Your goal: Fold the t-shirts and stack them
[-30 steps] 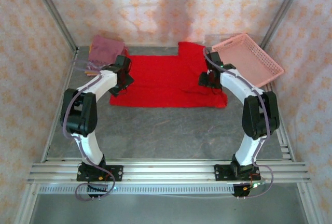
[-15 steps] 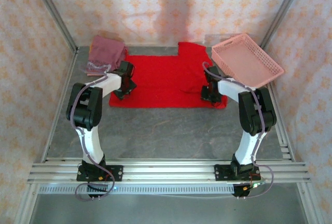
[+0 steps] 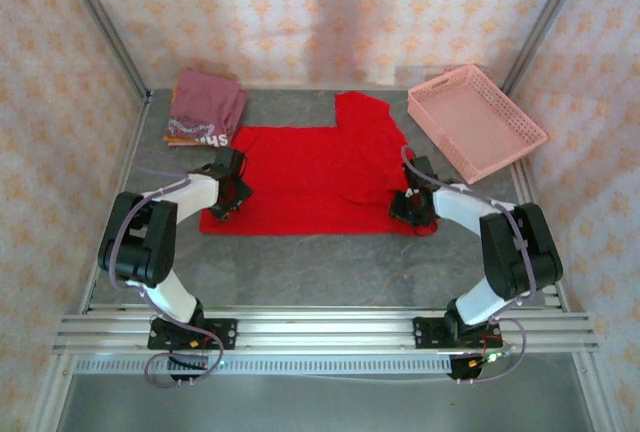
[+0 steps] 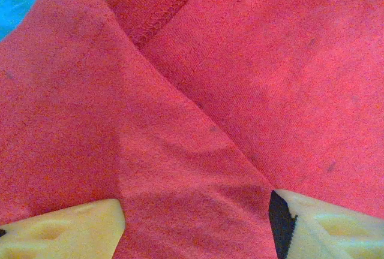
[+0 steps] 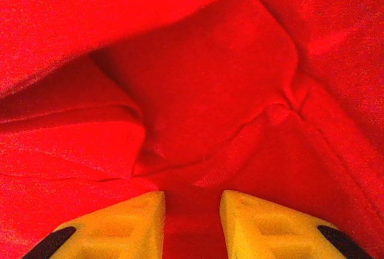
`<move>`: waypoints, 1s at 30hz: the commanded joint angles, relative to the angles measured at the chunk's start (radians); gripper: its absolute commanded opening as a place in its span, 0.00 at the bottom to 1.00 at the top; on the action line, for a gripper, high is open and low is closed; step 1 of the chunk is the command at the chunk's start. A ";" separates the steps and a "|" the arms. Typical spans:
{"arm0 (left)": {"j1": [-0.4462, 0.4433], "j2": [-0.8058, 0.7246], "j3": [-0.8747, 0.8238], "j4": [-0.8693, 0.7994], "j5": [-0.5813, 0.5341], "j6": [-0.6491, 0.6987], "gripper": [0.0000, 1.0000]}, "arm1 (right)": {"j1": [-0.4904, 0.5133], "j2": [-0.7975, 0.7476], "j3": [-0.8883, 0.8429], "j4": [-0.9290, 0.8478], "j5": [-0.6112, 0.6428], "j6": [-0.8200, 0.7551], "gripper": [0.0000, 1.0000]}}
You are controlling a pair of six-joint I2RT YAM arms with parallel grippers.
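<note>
The bright red t-shirt [image 3: 310, 167] lies spread flat in the middle of the table, one sleeve pointing to the back. My left gripper [image 3: 228, 197] rests low on its near left corner. In the left wrist view its fingers [image 4: 66, 229] stand wide apart, open, with flat red cloth [image 4: 240, 79] under and between them. My right gripper [image 3: 412, 207] sits on the near right corner. There its jaws [image 5: 192, 217] are close together, resting on wrinkled red cloth [image 5: 210, 91]. A folded maroon-pink t-shirt [image 3: 205, 107] with white lettering lies at the back left on an orange one [image 3: 178, 139].
A pink lattice basket [image 3: 475, 122] sits tilted at the back right, just beyond the red sleeve. Metal frame posts and patterned walls close in the sides and the back. Bare grey table [image 3: 320, 262] stretches between the shirt and the arm bases.
Both grippers drew back toward the near edge, and the red t-shirt slid that way with them. The right jaws narrowed over the cloth.
</note>
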 commanded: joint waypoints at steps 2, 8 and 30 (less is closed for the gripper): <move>-0.004 -0.065 -0.145 -0.141 0.011 -0.044 0.69 | 0.044 -0.081 -0.115 -0.141 0.045 0.084 0.32; -0.005 -0.228 -0.198 -0.220 -0.026 -0.036 0.70 | 0.068 -0.254 -0.109 -0.232 0.049 0.110 0.33; -0.007 -0.410 -0.037 -0.315 -0.147 0.080 1.00 | 0.115 -0.081 0.040 -0.076 -0.024 0.121 0.50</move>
